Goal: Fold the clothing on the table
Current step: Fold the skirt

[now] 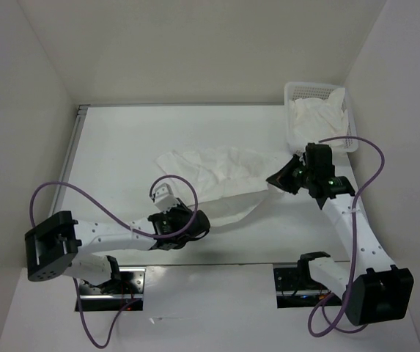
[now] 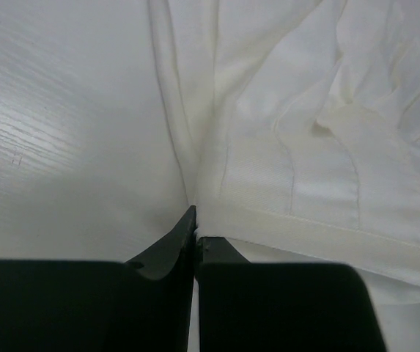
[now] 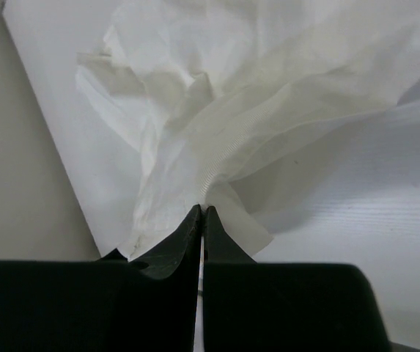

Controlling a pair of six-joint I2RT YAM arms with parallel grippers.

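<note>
- Plain white walls (image 1: pixel 195 51) closing in left, back and right.
- White mesh basket (image 1: pixel 301 92) of white cloth (image 1: pixel 316 117), far right corner.
- Soft, even light.

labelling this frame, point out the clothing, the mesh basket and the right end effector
clothing (image 1: pixel 217 174), top external view, crumpled middle
mesh basket (image 1: pixel 308 89), top external view, far wall
right end effector (image 3: pixel 202 213), right wrist view, between its fingertips

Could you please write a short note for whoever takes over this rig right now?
Left gripper: shut on the hem of the thin white ribbed fabric garment.
Right gripper: shut on a bunched end of it, at its right side.
Garment: crumpled, in the middle of the broad white table.
Done: both grips taken.
Left: probably spread it flat, then fold; no neat fold shows yet.
</note>
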